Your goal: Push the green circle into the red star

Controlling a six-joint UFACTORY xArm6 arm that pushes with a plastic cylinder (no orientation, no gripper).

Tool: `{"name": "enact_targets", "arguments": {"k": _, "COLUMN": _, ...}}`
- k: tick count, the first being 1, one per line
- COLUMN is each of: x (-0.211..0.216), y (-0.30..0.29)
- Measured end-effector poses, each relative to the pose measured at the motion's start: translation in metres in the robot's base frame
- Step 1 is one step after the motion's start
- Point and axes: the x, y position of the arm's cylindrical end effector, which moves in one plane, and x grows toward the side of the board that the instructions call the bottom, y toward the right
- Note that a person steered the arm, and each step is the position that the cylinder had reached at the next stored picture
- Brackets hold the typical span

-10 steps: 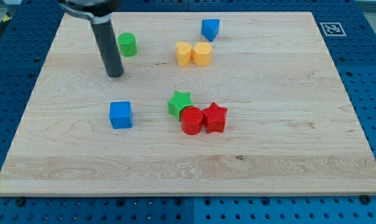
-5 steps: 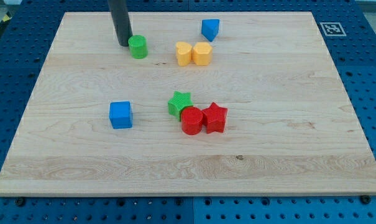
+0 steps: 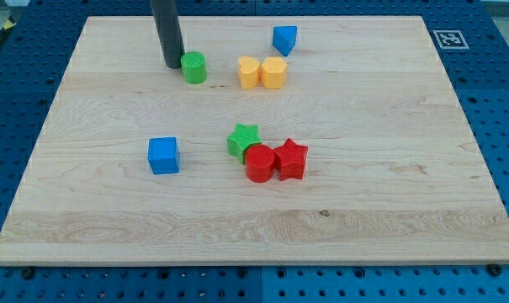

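Note:
The green circle (image 3: 194,67) stands near the view's top, left of centre. My tip (image 3: 172,64) is right against its left side, touching or nearly so. The red star (image 3: 291,159) sits near the board's middle, touching a red circle (image 3: 259,163) on its left. A green star (image 3: 243,140) touches the red circle from the upper left. The green circle is well up and to the left of the red star.
A yellow heart (image 3: 249,72) and a yellow hexagon (image 3: 273,72) sit side by side just right of the green circle. A blue block (image 3: 284,39) lies above them. A blue cube (image 3: 163,155) sits at the left middle of the wooden board (image 3: 405,168).
My tip went from below-left of the green circle up to its left side, then pushed it rightward and slightly down toward the yellow heart. Other blocks have not moved.

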Motion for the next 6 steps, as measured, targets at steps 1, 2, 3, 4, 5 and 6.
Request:
{"name": "enact_targets", "arguments": {"k": 1, "x": -0.008, "y": 0.004}}
{"name": "enact_targets", "arguments": {"k": 2, "x": 0.002, "y": 0.023}}
{"name": "enact_targets", "arguments": {"k": 3, "x": 0.02, "y": 0.043}}
{"name": "enact_targets", "arguments": {"k": 4, "x": 0.041, "y": 0.058}}
{"name": "enact_targets", "arguments": {"k": 5, "x": 0.074, "y": 0.069}}
{"name": "enact_targets", "arguments": {"k": 6, "x": 0.084, "y": 0.063}}
